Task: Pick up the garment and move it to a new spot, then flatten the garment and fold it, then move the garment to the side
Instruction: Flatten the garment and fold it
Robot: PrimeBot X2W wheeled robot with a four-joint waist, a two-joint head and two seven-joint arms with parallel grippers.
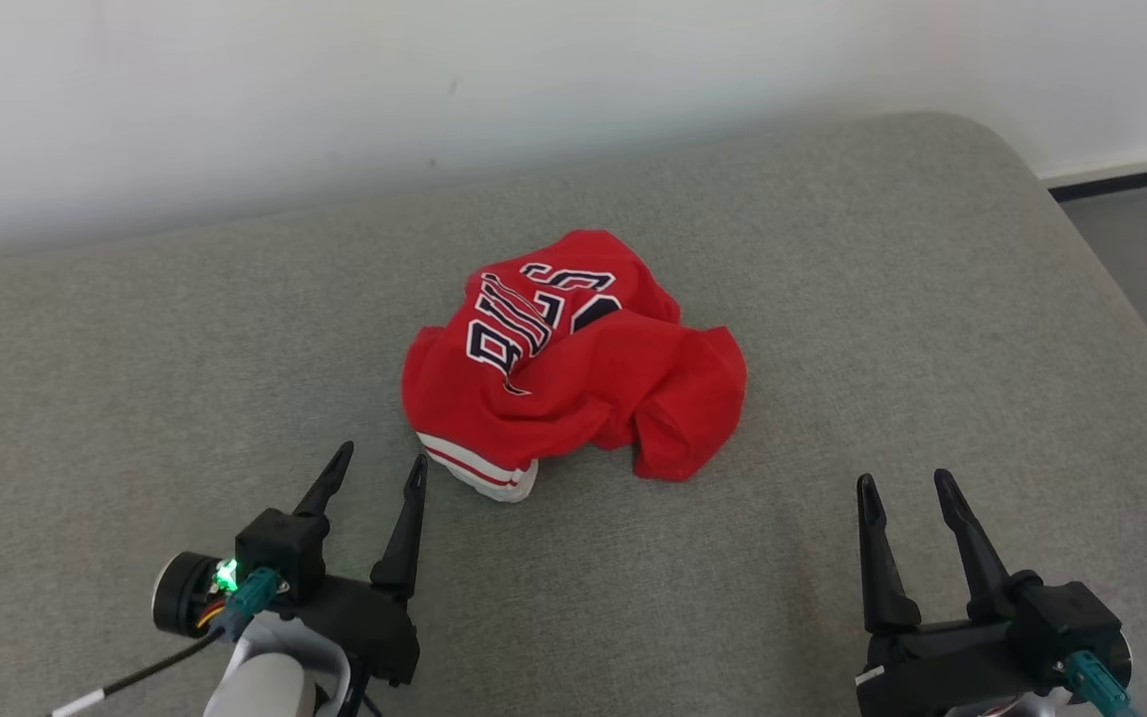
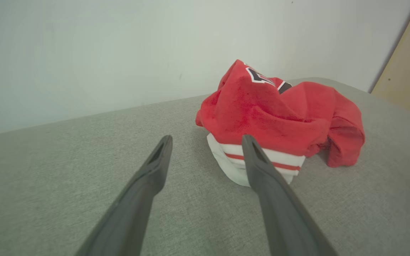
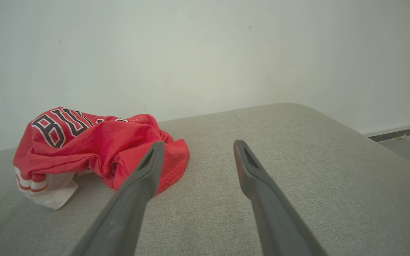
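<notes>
while one red garment (image 1: pixel 583 383) lies crumpled on grey cushion (image 1: pixel 882 299), left gripper (image 1: pixel 382 455), right gripper (image 1: pixel 904 478) both spread apart, empty.

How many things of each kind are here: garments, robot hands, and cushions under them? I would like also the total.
garment: 1, red and crumpled
hands: 2, left hand and right hand, both open
grey cushion: 1
Total: 4
</notes>
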